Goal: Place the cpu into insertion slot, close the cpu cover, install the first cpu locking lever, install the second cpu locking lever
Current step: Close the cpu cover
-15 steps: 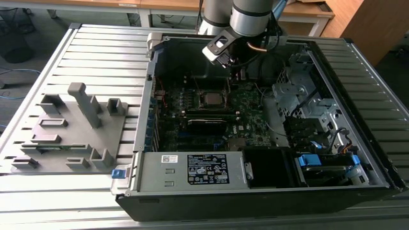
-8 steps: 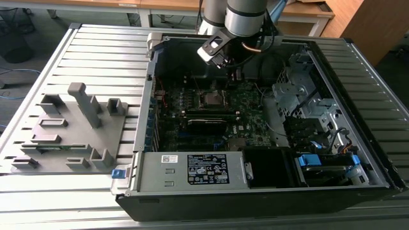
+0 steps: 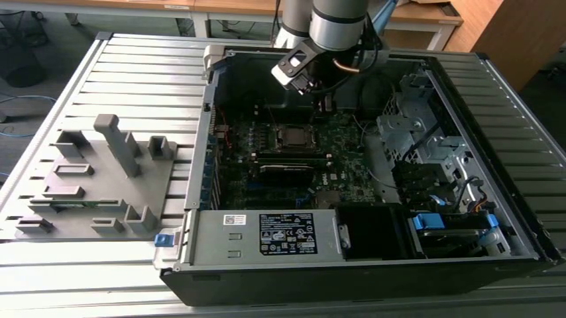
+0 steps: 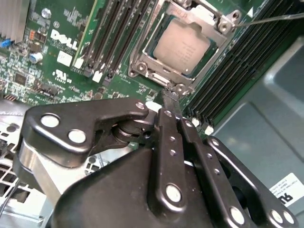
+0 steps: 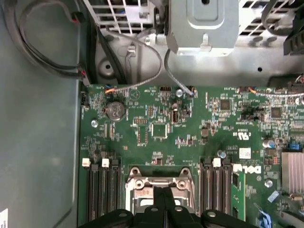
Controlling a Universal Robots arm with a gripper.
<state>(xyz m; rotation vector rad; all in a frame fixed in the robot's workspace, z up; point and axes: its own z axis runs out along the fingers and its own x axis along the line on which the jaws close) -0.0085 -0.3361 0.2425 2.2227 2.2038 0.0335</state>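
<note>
The pincer [image 4: 168,97] has its two fingers pinched together, with nothing between them as far as the second wrist view shows. Its tips hang right at the edge of the insertion slot [image 3: 292,136]. Closed like that, it reads more like a poker than a grabber, probably for nudging something thin at the socket's rim.

The cpu [image 4: 183,43] sits in the slot, its dull grey top showing through the cut-out of the cpu cover [image 4: 205,18], which looks folded down over it. A thin metal rod [image 4: 275,18] pokes out from a socket corner. It's likely a locking lever that isn't tucked in, but its far end is cut off.

Can't tell if the fingertips actually touch the socket, since the pincer's own body hides that edge. Around it are the green motherboard [image 5: 190,128] and long black memory slots [image 4: 114,33].
</note>
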